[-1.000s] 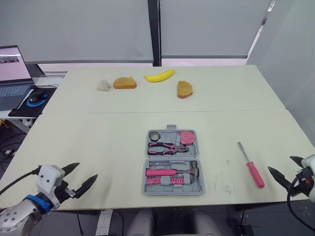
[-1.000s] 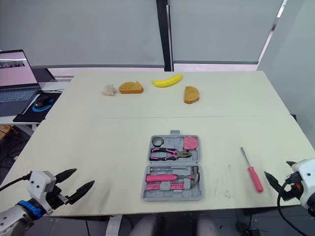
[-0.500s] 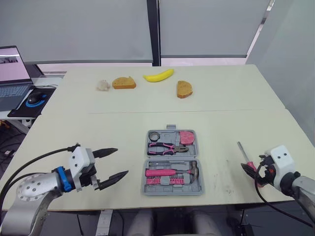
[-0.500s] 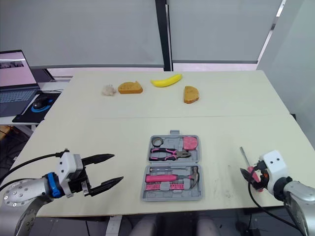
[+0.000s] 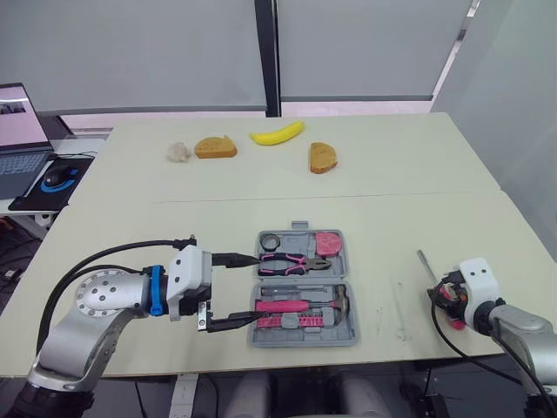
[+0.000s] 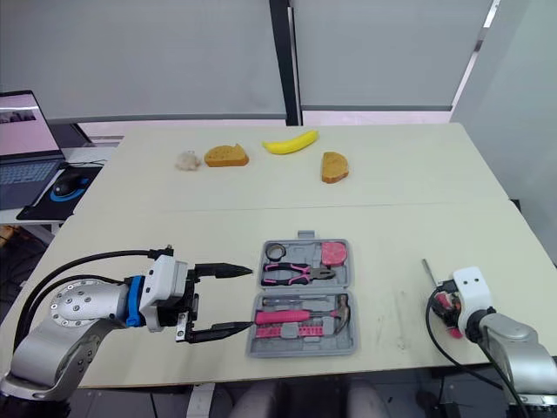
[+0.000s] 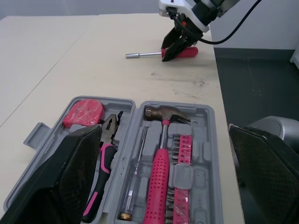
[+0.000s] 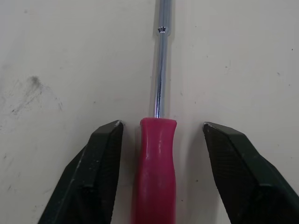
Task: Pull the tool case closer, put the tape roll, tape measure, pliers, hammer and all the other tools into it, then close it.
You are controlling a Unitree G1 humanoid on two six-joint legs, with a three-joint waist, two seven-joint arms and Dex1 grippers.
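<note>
The grey tool case (image 5: pixel 348 274) lies open near the table's front edge. In it are a tape roll (image 5: pixel 271 239), a pink tape measure (image 5: pixel 329 242), pliers (image 5: pixel 291 260) and a pink-handled hammer (image 5: pixel 300 305). My left gripper (image 5: pixel 257 289) is open at the case's left side, one finger by each half. A red-handled screwdriver (image 8: pixel 156 168) lies on the table to the right of the case. My right gripper (image 8: pixel 161 125) is open and straddles its handle, one finger on each side, the metal shaft (image 8: pixel 161 60) pointing away from me.
A banana (image 5: pixel 277 133), two bread slices (image 5: pixel 215 146) (image 5: pixel 322 158) and a small white lump (image 5: pixel 177 151) lie at the far side of the table. A laptop (image 5: pixel 17 148) and a mouse (image 5: pixel 52 172) sit on a side desk at the far left.
My left gripper has come in from the front-left table edge to the case's left side. My right gripper has moved from the right edge onto the screwdriver's handle.
</note>
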